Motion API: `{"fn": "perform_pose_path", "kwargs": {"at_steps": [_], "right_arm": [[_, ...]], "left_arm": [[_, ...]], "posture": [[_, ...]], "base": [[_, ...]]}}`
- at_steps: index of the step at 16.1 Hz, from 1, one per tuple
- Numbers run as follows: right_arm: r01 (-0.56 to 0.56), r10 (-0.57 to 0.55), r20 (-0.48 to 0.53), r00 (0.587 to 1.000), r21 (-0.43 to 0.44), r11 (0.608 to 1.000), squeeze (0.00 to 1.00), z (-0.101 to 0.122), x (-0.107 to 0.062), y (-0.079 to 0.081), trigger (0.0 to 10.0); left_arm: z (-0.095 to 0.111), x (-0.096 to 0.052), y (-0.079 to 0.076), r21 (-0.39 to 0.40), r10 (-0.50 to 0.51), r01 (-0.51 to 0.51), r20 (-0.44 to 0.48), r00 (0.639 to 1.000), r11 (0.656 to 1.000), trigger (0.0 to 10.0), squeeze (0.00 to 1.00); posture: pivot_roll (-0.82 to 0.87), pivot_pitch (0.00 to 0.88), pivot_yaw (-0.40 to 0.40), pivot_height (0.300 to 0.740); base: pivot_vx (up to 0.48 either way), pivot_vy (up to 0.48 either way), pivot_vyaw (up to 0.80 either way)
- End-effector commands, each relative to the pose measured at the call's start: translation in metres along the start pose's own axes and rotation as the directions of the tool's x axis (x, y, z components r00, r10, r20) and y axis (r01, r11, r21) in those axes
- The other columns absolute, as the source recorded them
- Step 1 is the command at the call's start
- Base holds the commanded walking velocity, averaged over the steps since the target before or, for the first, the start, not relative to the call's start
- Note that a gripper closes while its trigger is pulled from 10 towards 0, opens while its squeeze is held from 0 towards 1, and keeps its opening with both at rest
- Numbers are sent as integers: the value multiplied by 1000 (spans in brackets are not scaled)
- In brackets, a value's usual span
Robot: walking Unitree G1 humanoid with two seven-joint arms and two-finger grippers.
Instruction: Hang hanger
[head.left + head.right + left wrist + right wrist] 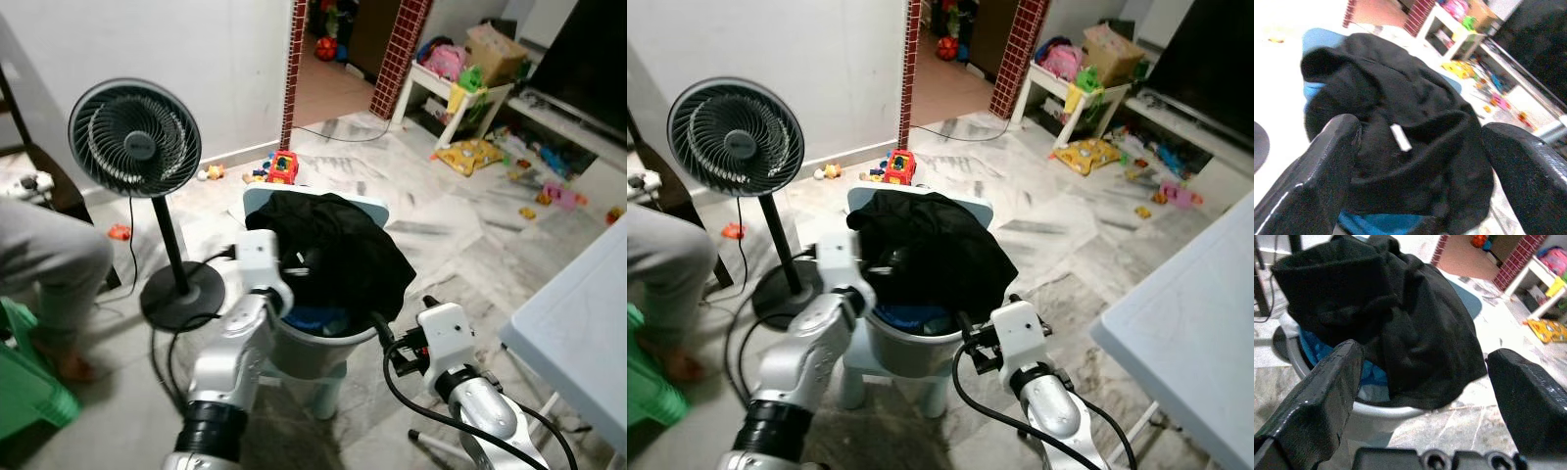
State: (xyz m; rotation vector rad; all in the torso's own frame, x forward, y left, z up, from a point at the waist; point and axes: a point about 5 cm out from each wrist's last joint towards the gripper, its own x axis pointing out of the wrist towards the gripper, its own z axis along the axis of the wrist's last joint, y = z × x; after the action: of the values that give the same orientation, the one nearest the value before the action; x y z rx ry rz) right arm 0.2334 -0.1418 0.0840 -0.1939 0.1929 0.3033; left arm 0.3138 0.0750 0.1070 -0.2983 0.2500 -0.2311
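A grey basin [323, 348] is sitting on a small pale blue chair [377, 208] in the lower middle of the head views, and a black garment [338, 250] is piling over it and hanging over the basin's rim on the right side. Some blue cloth [318, 318] is showing under the black one. No hanger can be made out in any view; if one is there, the garment is covering it.

Around the chair the marble floor [441, 245] is mostly free toward the upper middle of the frame, up to the doorway with red brick posts [294, 69]. On the left a black standing fan [134, 138] is rising with its round base [182, 294] near the chair, and a cable is lying on the floor beside it. A seated person's knee [54, 259] is coming in at the far left edge. At the right edge a white tabletop [588, 313] is closing that side, and toys are lying scattered in the upper right.

The left gripper [1415, 161] is reaching over the near left rim of the basin, its fingers [1317, 166] spread wide apart with the black garment lying between them; they are holding nothing, and I cannot tell whether they are touching the cloth. The right gripper [1425, 387] is hovering just beside the basin's near right rim, also wide open and empty, with the hanging edge of the garment just ahead of it.
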Motion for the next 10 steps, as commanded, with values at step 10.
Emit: {"fn": "perform_pose_path", "kwargs": {"at_steps": [10], "right_arm": [[-59, 59, 12, 998, -36, 998, 0, 4, 24, -10, 10000]], "left_arm": [[-2, -26, 61, 112, 115, -113, -10, 993, 987, 10000, 0]], "posture": [[189, 20, -244, 740]], "base": [[0, 0, 0]]}}
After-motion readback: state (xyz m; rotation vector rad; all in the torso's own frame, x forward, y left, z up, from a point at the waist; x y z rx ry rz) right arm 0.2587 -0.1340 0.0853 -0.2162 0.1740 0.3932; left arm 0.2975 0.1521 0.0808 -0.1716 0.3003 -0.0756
